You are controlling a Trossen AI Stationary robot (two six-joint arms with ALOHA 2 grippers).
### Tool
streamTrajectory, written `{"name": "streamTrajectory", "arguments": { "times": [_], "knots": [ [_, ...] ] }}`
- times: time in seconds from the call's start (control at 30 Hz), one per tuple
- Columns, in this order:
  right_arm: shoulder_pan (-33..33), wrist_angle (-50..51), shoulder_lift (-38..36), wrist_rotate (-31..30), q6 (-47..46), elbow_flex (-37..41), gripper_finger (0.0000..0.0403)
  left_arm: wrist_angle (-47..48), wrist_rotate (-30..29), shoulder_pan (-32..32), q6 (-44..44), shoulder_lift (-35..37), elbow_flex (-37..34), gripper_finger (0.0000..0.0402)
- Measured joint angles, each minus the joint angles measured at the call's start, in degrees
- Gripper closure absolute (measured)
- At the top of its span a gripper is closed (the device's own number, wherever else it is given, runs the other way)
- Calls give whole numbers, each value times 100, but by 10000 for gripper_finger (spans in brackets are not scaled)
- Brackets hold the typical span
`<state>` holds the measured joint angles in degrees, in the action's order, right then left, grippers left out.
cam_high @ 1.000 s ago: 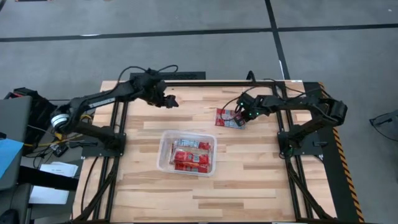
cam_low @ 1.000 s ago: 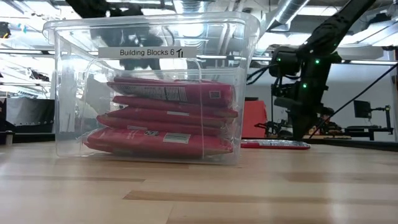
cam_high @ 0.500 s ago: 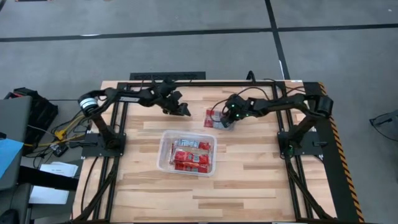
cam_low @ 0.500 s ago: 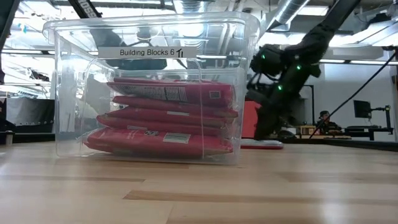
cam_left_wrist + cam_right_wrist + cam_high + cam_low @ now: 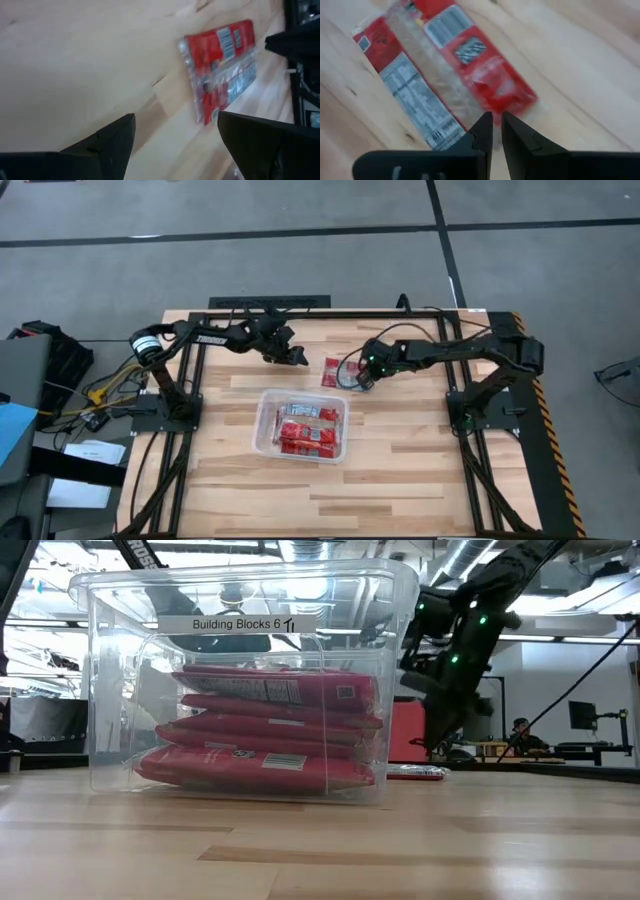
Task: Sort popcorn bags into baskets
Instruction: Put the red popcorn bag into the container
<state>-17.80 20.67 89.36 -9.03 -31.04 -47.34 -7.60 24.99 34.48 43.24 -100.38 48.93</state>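
A loose red popcorn bag lies flat on the wooden table, beyond the clear basket. The basket holds several red popcorn bags, stacked flat. My right gripper sits at the loose bag's right edge, its fingers almost together. My left gripper hovers open just left of the loose bag, its fingers apart with nothing between them. My right gripper meets the loose bag at its edge nearest the table's right side, with the narrow finger gap over that edge. The fingers slant down from the right. Their tips hide the exact contact. The bag lies flat on the table.
The basket's tall clear wall fills the left of the low view. Bare wood lies near and to the right of the basket. Black frame rails run along the table's left and right sides.
My right gripper has moved toward the table's left edge, and the loose bag has slid flat along the table with it. My left gripper has come down and toward the loose bag, then kept still, staying open.
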Motion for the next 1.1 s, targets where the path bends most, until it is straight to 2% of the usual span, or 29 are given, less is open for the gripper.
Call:
{"name": "streamTrajectory", "arguments": {
  "times": [0.17,0.3,0.63,0.83,0.97,1.1],
  "knots": [
    [17,-555,627,17,3,-2,337,-5,37,-48,41,-104,-2,132],
    [-75,-1222,1115,445,202,-223,337,-34,81,-107,65,-195,-3,132],
    [-249,-1290,2034,947,889,-1411,337,-363,160,-202,173,-543,6,132],
    [-261,-1170,2064,1017,1126,-1579,337,-598,326,-267,326,-821,15,134],
    [-358,-1070,1967,1033,1215,-1579,337,-643,334,-268,429,-831,15,171],
    [-470,-1019,1812,1044,1279,-1579,337,-647,370,-267,429,-839,17,255]
  ]
}}
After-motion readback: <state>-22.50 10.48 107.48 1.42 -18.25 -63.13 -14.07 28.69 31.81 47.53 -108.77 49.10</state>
